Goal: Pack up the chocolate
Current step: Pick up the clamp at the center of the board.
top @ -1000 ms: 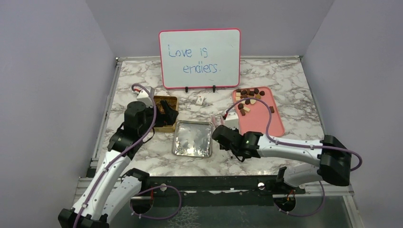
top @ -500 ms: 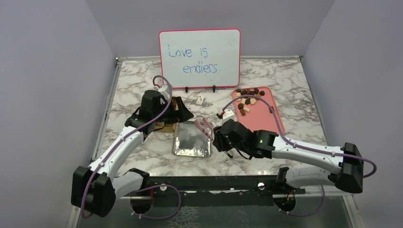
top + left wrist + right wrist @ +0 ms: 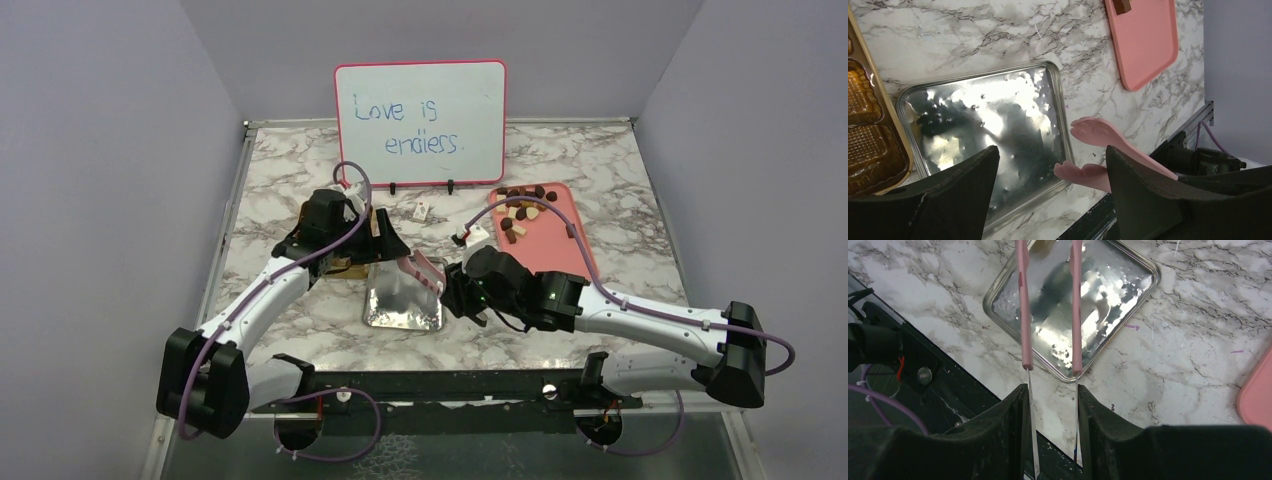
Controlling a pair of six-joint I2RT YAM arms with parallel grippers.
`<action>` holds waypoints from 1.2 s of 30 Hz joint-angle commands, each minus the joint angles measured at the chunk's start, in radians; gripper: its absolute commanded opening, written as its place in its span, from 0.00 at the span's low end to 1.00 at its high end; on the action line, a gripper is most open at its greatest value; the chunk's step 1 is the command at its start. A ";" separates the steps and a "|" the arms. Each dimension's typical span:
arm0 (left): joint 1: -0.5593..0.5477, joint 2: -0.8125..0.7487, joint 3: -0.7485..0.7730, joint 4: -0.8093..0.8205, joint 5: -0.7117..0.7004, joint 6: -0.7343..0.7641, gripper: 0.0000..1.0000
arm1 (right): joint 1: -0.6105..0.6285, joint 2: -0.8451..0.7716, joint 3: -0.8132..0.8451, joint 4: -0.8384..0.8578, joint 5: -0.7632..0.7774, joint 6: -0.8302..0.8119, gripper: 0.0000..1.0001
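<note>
The chocolate [image 3: 522, 204], small brown and cream pieces, lies at the far end of a pink tray [image 3: 560, 255]. One brown piece [image 3: 1122, 5] shows in the left wrist view. My right gripper [image 3: 457, 293] [image 3: 1050, 390] is shut on the metal arms of pink-tipped tongs [image 3: 426, 270] [image 3: 1024, 315], which reach over a shallow silver tin [image 3: 400, 310] [image 3: 1143, 280] and hold nothing. My left gripper [image 3: 392, 247] [image 3: 1050, 150] hangs open over that tin [image 3: 988, 115]. The tongs' pink tips [image 3: 1095, 132] sit between its fingers, close to the right one. A gold tin [image 3: 865, 135] with moulded cups lies to the left.
A whiteboard [image 3: 420, 122] stands at the back, with a small white card [image 3: 421, 211] on the marble in front of it. The black front rail [image 3: 450, 385] runs along the near edge. Grey walls close in both sides.
My left arm swung right from the gold tin to above the silver tin, its jaws narrowing slightly. My right arm carried the tongs up and left, so their tips now sit between the left fingers.
</note>
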 commanded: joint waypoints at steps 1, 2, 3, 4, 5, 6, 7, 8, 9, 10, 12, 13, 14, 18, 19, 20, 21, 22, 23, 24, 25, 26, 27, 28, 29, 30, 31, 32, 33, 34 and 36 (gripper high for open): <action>-0.004 0.029 0.001 -0.026 0.021 0.038 0.78 | -0.004 -0.019 0.034 0.037 -0.011 -0.016 0.42; -0.004 0.033 0.005 -0.031 0.021 0.042 0.78 | -0.004 -0.018 0.036 0.038 -0.011 -0.016 0.42; -0.004 0.036 0.008 -0.037 0.021 0.045 0.78 | -0.004 -0.015 0.037 0.038 -0.011 -0.017 0.42; -0.004 0.037 0.011 -0.041 0.021 0.047 0.78 | -0.004 -0.014 0.039 0.037 -0.008 -0.018 0.42; -0.004 0.035 0.016 -0.045 0.021 0.049 0.78 | -0.004 -0.010 0.040 0.034 -0.003 -0.019 0.42; -0.004 0.033 0.021 -0.045 0.020 0.051 0.78 | -0.004 -0.006 0.045 0.026 0.002 -0.020 0.42; -0.004 0.030 0.024 -0.045 0.021 0.050 0.78 | -0.004 -0.002 0.047 0.018 0.010 -0.020 0.42; -0.005 0.025 0.030 -0.045 0.020 0.050 0.78 | -0.004 -0.001 0.051 0.010 0.016 -0.019 0.41; -0.004 0.019 0.034 -0.045 0.020 0.048 0.79 | -0.004 0.000 0.052 0.005 0.021 -0.019 0.41; -0.004 0.013 0.040 -0.045 0.021 0.047 0.80 | -0.004 0.000 0.051 0.001 0.027 -0.019 0.41; -0.004 -0.005 0.050 -0.045 0.018 0.048 0.83 | -0.004 -0.002 0.051 -0.012 0.040 -0.018 0.41; -0.005 -0.015 0.056 -0.046 0.015 0.049 0.86 | -0.004 -0.003 0.052 -0.019 0.049 -0.016 0.41; -0.004 -0.029 0.060 -0.051 0.010 0.051 0.89 | -0.004 -0.005 0.053 -0.029 0.062 -0.014 0.41; -0.004 -0.099 0.069 -0.073 -0.033 0.063 0.99 | -0.005 0.003 0.074 -0.092 0.112 0.002 0.41; -0.004 -0.117 0.068 -0.081 -0.049 0.067 0.99 | -0.006 0.008 0.086 -0.111 0.126 0.006 0.41; -0.004 -0.136 0.066 -0.090 -0.063 0.068 0.99 | -0.005 0.015 0.097 -0.132 0.140 0.009 0.41; -0.004 -0.156 0.063 -0.096 -0.074 0.069 0.99 | -0.006 0.022 0.109 -0.153 0.155 0.012 0.41; -0.004 -0.178 0.060 -0.103 -0.087 0.069 0.99 | -0.007 0.030 0.124 -0.173 0.170 0.015 0.41; -0.004 -0.202 0.050 -0.107 -0.092 0.068 0.99 | -0.011 0.041 0.139 -0.203 0.194 0.022 0.41; -0.004 -0.226 0.040 -0.109 -0.097 0.068 0.99 | -0.017 0.054 0.158 -0.235 0.219 0.030 0.41; -0.004 -0.253 0.030 -0.112 -0.098 0.069 0.99 | -0.025 0.067 0.173 -0.263 0.243 0.036 0.41; -0.004 -0.278 0.017 -0.115 -0.099 0.075 0.99 | -0.037 0.079 0.188 -0.289 0.262 0.038 0.41; -0.004 -0.309 0.006 -0.118 -0.101 0.085 0.99 | -0.052 0.093 0.202 -0.311 0.273 0.039 0.41; -0.004 -0.340 -0.007 -0.120 -0.106 0.096 0.99 | -0.072 0.107 0.213 -0.331 0.282 0.039 0.41; -0.005 -0.371 -0.020 -0.120 -0.116 0.103 0.99 | -0.095 0.117 0.224 -0.352 0.295 0.040 0.41; -0.004 -0.404 -0.033 -0.120 -0.127 0.110 0.99 | -0.110 0.129 0.233 -0.366 0.309 0.039 0.41; -0.004 -0.433 -0.044 -0.119 -0.143 0.117 0.99 | -0.129 0.141 0.244 -0.381 0.321 0.039 0.41; -0.004 -0.461 -0.055 -0.118 -0.163 0.126 0.99 | -0.151 0.153 0.254 -0.394 0.330 0.036 0.41; -0.004 -0.485 -0.066 -0.118 -0.183 0.138 0.99 | -0.173 0.166 0.262 -0.404 0.339 0.030 0.41; -0.005 -0.505 -0.076 -0.119 -0.209 0.149 0.99 | -0.197 0.179 0.270 -0.414 0.348 0.027 0.41; -0.004 -0.539 -0.095 -0.119 -0.256 0.156 0.99 | -0.244 0.205 0.281 -0.437 0.363 0.022 0.41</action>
